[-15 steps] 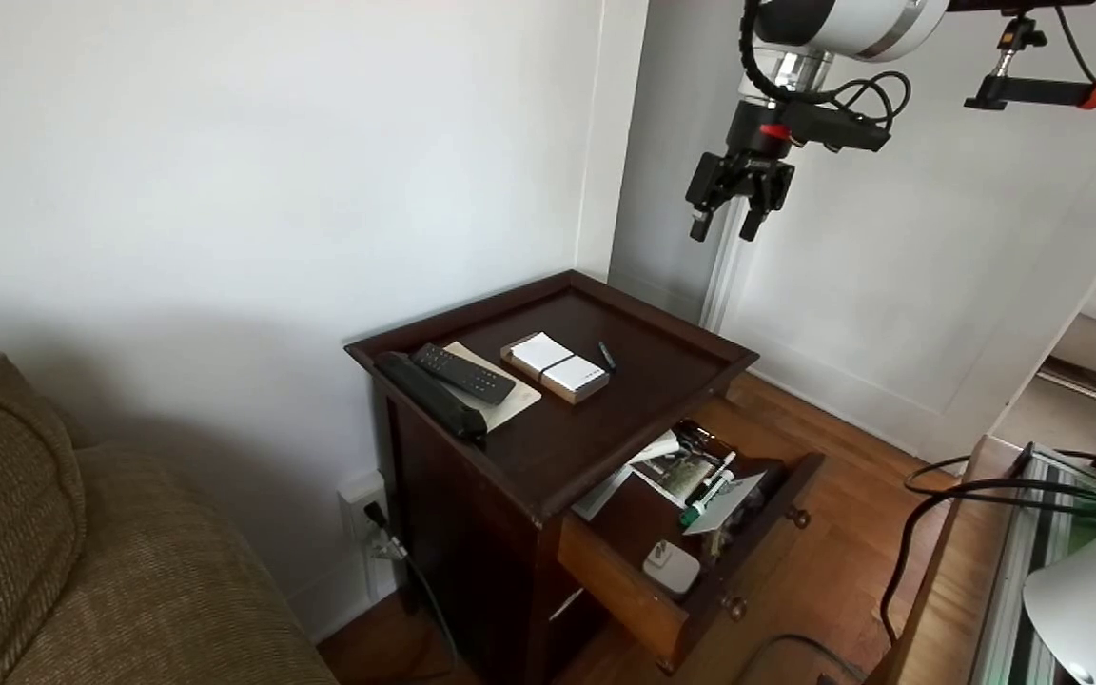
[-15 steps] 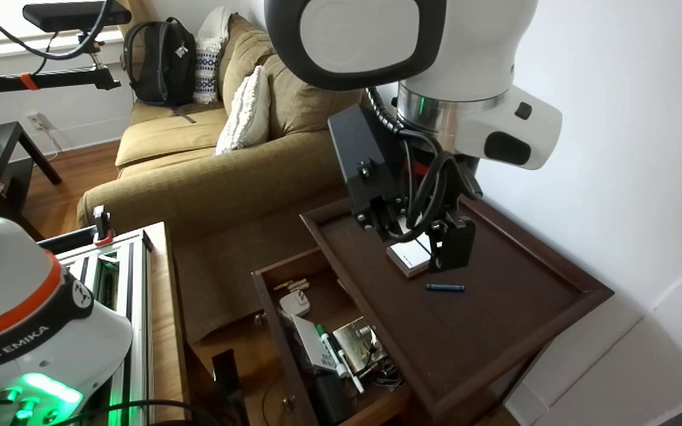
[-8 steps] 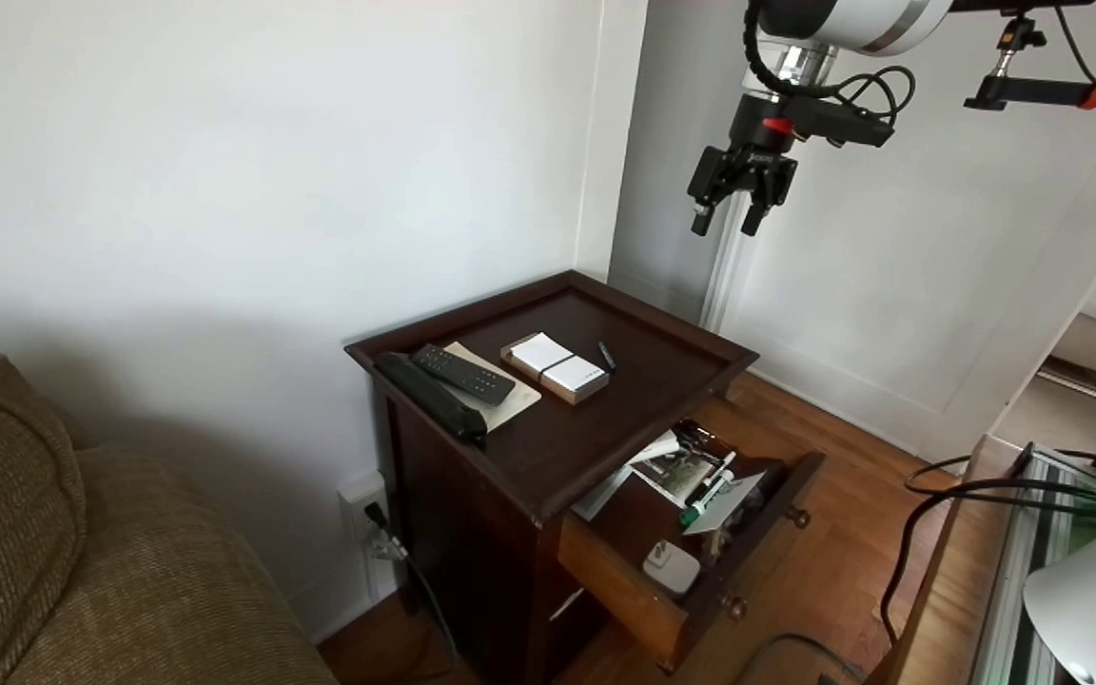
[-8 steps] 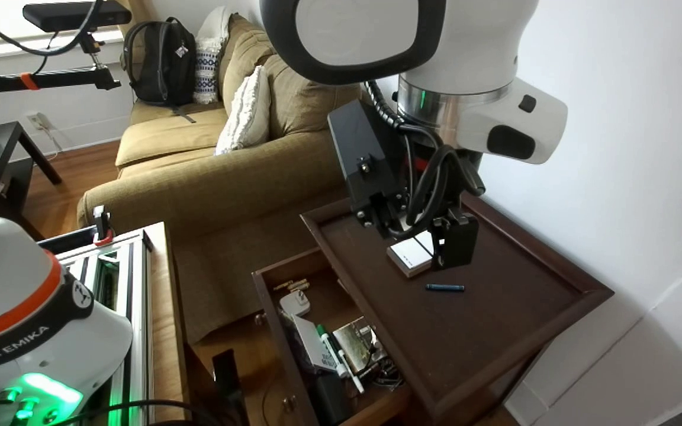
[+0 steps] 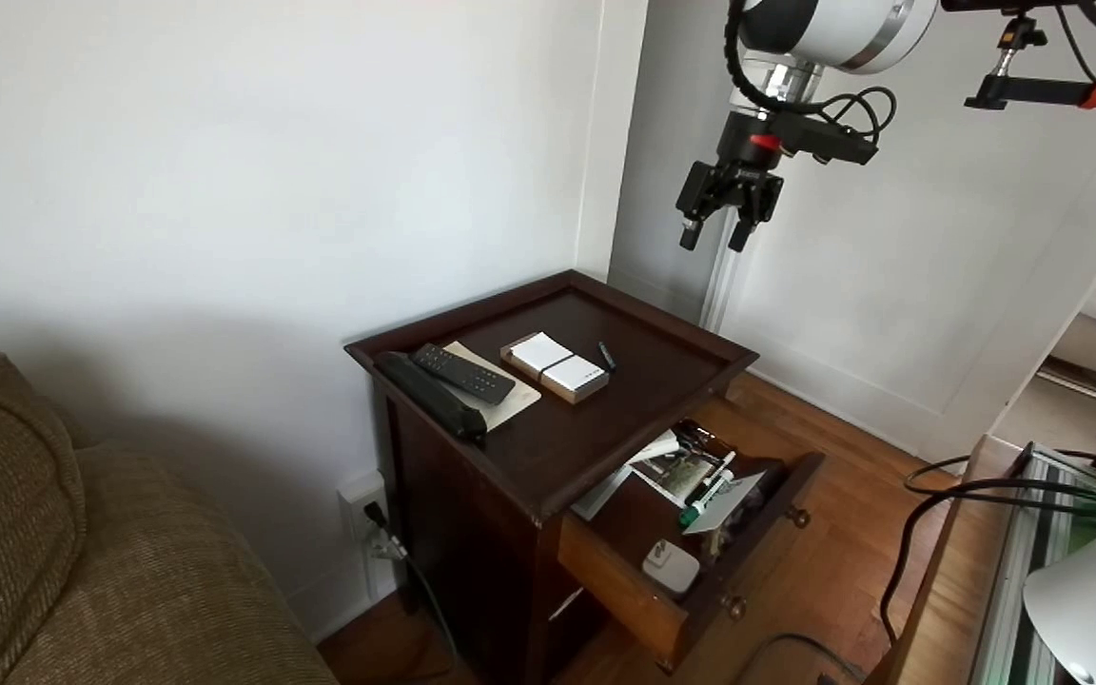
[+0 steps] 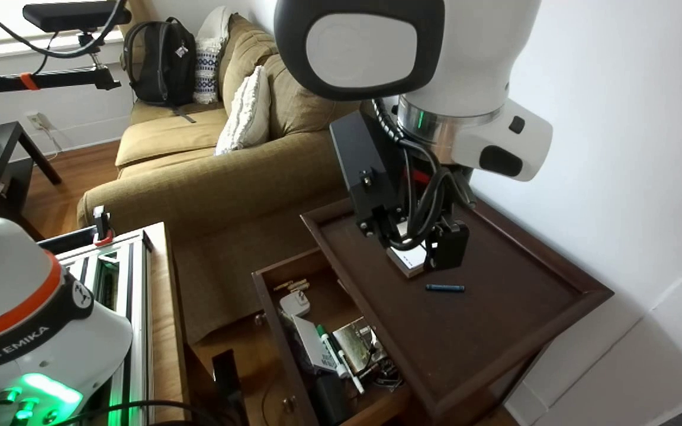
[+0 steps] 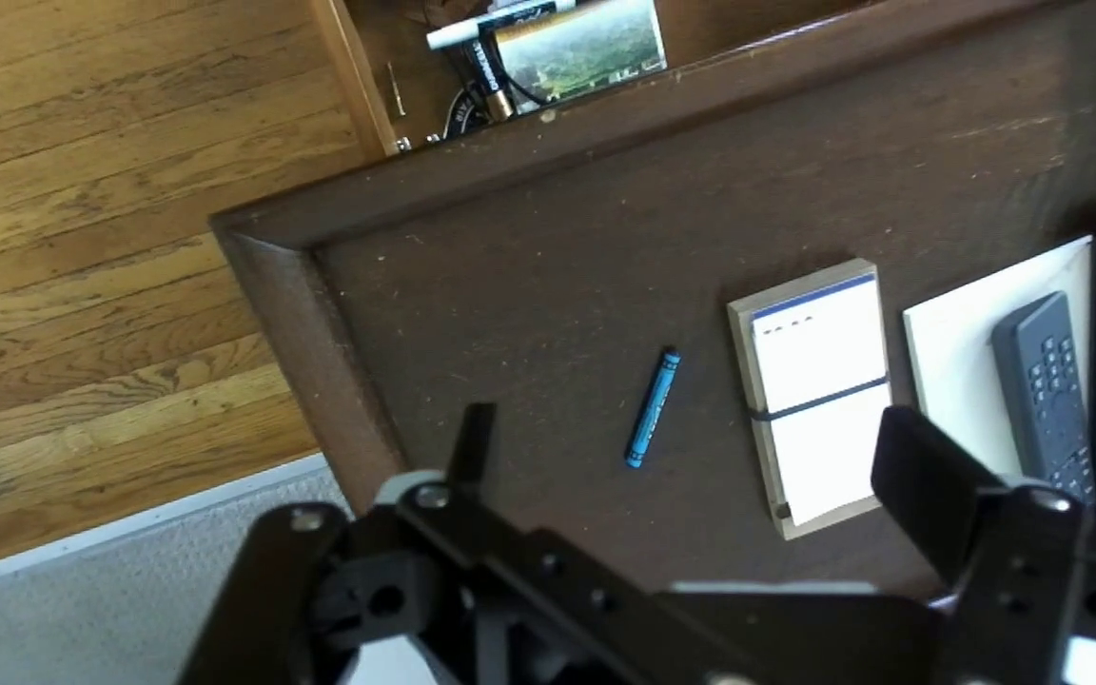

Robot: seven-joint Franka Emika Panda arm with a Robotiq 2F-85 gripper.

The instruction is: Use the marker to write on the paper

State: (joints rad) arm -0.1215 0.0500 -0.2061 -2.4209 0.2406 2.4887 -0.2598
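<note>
While the hand (image 5: pixel 714 240) hangs above the worktop (image 5: pixel 567 433) with its fingers spread, the blue marker (image 7: pixel 653 409) lies below it, between the fingertips as the wrist view looks down. Past it, toward one finger, a dark band (image 7: pixel 820 400) straps the paper (image 7: pixel 824 357) onto a block (image 7: pixel 751 376); a remote (image 7: pixel 1043 381) lies farther that way. In an exterior view the hand hides part of the paper, and only there does a backpack (image 6: pixel 160 62) show, far from the hand. "EMIKA" reads on the robot base (image 6: pixel 15 260); lettering on marker and paper is too small to read. Since half a second ago the hand has come lower, while marker and paper lie unmoved.
</note>
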